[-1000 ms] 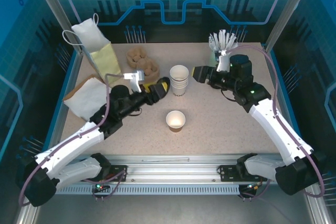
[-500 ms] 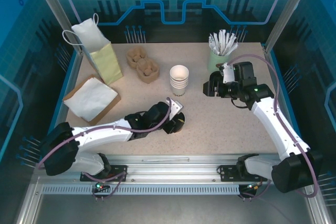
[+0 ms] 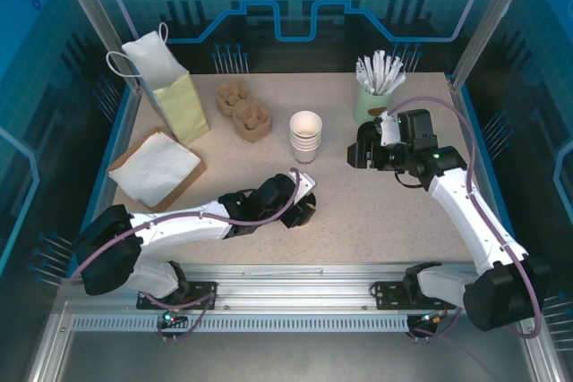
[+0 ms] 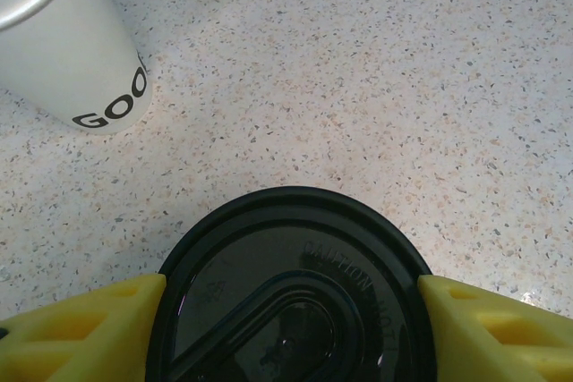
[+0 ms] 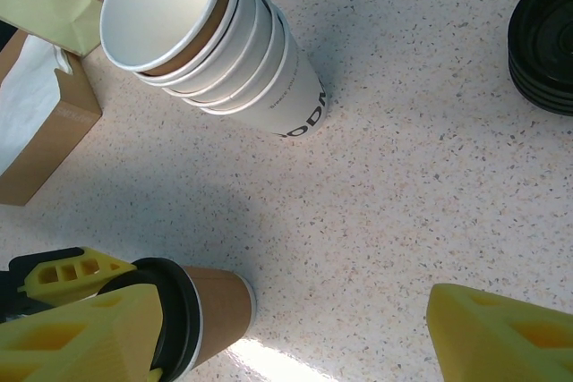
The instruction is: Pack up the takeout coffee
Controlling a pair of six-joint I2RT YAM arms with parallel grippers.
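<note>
Brown-paper takeout coffee (image 3: 304,215) directly under left claw (image 3: 301,207), top view; right claw (image 3: 355,148) spread wide, empty, well apart. Left wrist: clamped on black lid (image 4: 291,292), both sides. Right wrist: cup wall (image 5: 219,306) bare below. Probably light, crushable; lid could pop, so wall the safer hold.

Left pincer (image 3: 301,207) at the takeout coffee (image 3: 307,216), white cup stack (image 3: 305,136) just beyond.

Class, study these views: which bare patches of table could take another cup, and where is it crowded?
Bare: the table between the takeout coffee and the right arm; also the far strip between the cup trays and the green holder. Crowded: the left side, with paper bag, napkin box and those trays.
</note>
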